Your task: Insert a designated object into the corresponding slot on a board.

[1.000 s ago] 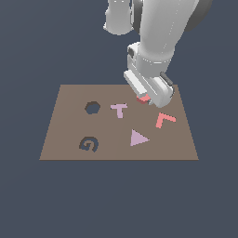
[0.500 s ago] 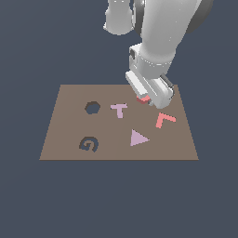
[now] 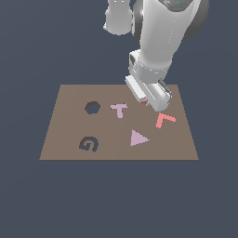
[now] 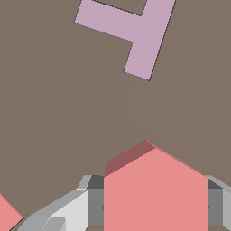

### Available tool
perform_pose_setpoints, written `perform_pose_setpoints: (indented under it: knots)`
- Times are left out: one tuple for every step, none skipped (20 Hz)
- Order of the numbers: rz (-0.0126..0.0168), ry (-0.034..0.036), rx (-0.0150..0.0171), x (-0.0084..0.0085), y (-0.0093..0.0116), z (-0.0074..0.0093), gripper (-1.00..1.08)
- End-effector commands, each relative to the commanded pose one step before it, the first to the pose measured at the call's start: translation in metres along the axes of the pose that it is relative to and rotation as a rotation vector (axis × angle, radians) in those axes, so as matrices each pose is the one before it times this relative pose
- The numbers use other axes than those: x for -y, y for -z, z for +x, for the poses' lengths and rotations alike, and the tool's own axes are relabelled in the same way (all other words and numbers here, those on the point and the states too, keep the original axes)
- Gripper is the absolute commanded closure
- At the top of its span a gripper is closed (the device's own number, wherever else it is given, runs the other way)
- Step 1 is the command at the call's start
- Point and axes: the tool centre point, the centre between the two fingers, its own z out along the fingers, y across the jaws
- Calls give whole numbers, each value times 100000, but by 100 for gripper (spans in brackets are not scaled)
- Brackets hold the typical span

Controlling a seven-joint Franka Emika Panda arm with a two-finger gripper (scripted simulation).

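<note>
The coral-red hexagonal block (image 4: 155, 194) sits between my fingers (image 4: 67, 212), whose dark pads touch its two sides; my gripper (image 4: 155, 205) is shut on it. In the exterior view only a sliver of the block (image 3: 145, 100) shows under the gripper (image 3: 148, 98), low over the back right part of the brown board (image 3: 69, 130). The dark hexagon slot (image 3: 92, 108) lies on the board toward the exterior view's left, well apart from the gripper. Whether the block rests on the board or hangs just above it I cannot tell.
A pink T (image 3: 119, 109) (image 4: 135, 31) lies between the slot and the gripper. A red L (image 3: 163, 119) (image 4: 4, 216) sits just in front of the gripper, a pink triangle (image 3: 137, 138) nearer the front. A dark G-shaped cut-out (image 3: 89, 144) is at the front left.
</note>
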Motion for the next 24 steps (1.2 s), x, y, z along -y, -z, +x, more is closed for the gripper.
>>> perform_pose_setpoints:
  knots:
    - [-7,-21,-1,-4,-82,4,108]
    - [0,0,0,0,0,0,108]
    - [0,0,0,0,0,0,108]
    - [0,0,0,0,0,0,108]
    - [0,0,0,0,0,0,108]
    - [0,0,0,0,0,0,108]
    - [0,0,0,0,0,0,108]
    - [0,0,0,0,0,0,108]
    - [137,8,-13,49,73,-3,108]
    - [0,0,0,-1,64,2,108]
    - [-69,8,2,0,155,3,108]
    - [0,0,0,-4,191,7,108]
    - [-69,7,2,2,27,-1,108]
    - [0,0,0,-22,-154,-12,108]
    - [-18,65,12,-7,-11,3,108]
    - [3,183,-2,-24,2,15,108]
    - [1,324,0,-37,2,14,108]
    - [1,458,0,-51,2,18,108]
    - [1,582,0,-66,3,27,108]
    - [1,714,0,-81,3,31,108]
    - [2,840,0,-96,4,38,108]
    - [2,969,0,-110,4,43,108]
    - [2,1098,0,-124,5,48,108]
    - [2,1224,0,-139,6,55,108]
